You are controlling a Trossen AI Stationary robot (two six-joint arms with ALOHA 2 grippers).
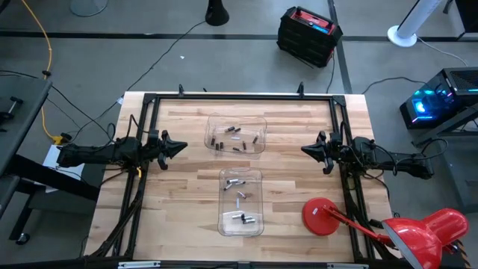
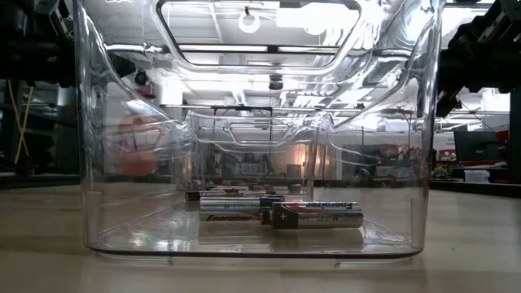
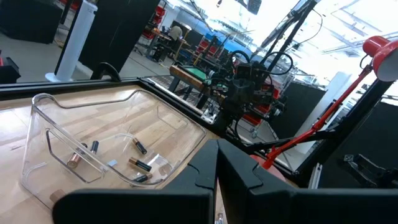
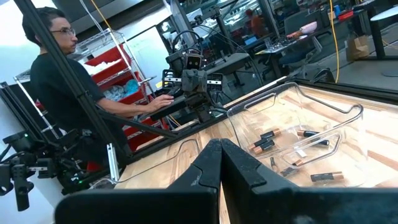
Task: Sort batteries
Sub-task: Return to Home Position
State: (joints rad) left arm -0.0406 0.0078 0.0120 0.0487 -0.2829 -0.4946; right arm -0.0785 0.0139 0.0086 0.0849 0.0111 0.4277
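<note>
Two clear plastic bins stand on the wooden table. The far bin [image 1: 236, 135] holds several small dark batteries [image 1: 237, 138]. The near bin [image 1: 240, 202] holds several silvery-grey batteries [image 1: 240, 217], which lie on its floor in the low view [image 2: 281, 215]. My left gripper [image 1: 179, 147] is shut and hangs at the table's left side, pointing right. My right gripper [image 1: 306, 149] is shut at the table's right side, pointing left. Both are well clear of the bins. The left wrist view shows the far bin [image 3: 112, 149]; the right wrist view shows both bins [image 4: 298, 143].
A red lamp with a round base [image 1: 323, 217] stands at the table's near right corner. A black frame [image 1: 239, 97] runs around the table's edges. A person [image 4: 68, 81] stands beyond the table's left side. Bare wood lies between the bins and each gripper.
</note>
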